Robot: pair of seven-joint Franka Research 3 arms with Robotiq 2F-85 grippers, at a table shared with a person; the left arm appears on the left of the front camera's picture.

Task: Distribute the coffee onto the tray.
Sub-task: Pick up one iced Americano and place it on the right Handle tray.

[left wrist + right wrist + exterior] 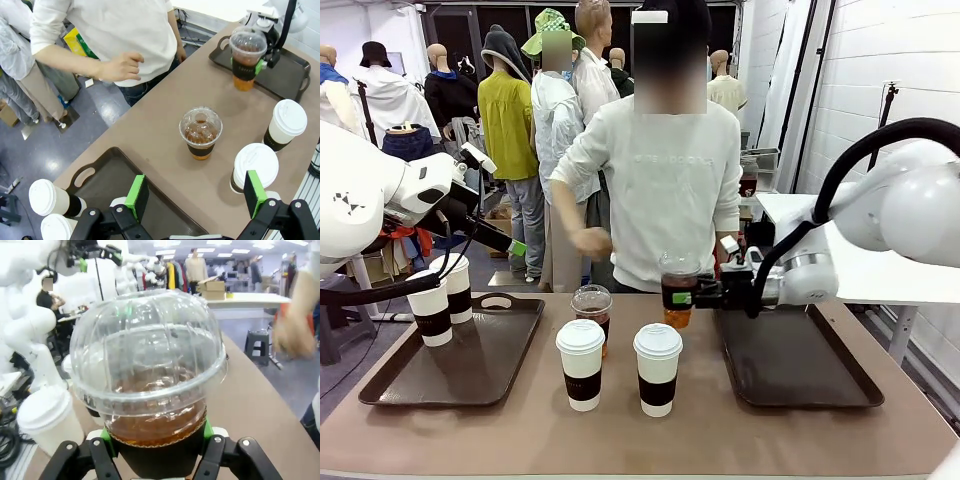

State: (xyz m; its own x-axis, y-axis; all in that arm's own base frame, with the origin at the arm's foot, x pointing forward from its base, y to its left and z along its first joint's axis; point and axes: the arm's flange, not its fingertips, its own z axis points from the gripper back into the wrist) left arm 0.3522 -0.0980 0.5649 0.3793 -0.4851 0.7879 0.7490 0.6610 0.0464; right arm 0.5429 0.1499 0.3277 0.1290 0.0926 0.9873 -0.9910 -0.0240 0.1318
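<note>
Dome cup: clear lid, amber drink, dark sleeve. Right gripper clamped on sleeve, at right tray's left edge. Second dome cup and two paper cups mid-table; two more on left tray. Left gripper spread wide above left tray. Brown table, cluttered room, person at far side. Left wrist view shows pad gap; front view hides it.

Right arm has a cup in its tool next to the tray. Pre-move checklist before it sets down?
1. Right tool shut on the clear cup at its sleeve: ok.
2. Clear cup upright, dome lid seated: ok.
3. Right tray bare where the cup would land: ok.
4. Cup base higher than the tray rim: ok.
5. Person's hand apart from the cup and off the path to the tray: ok.
6. Left tool open, over the left tray, away from the right side: ok.
</note>
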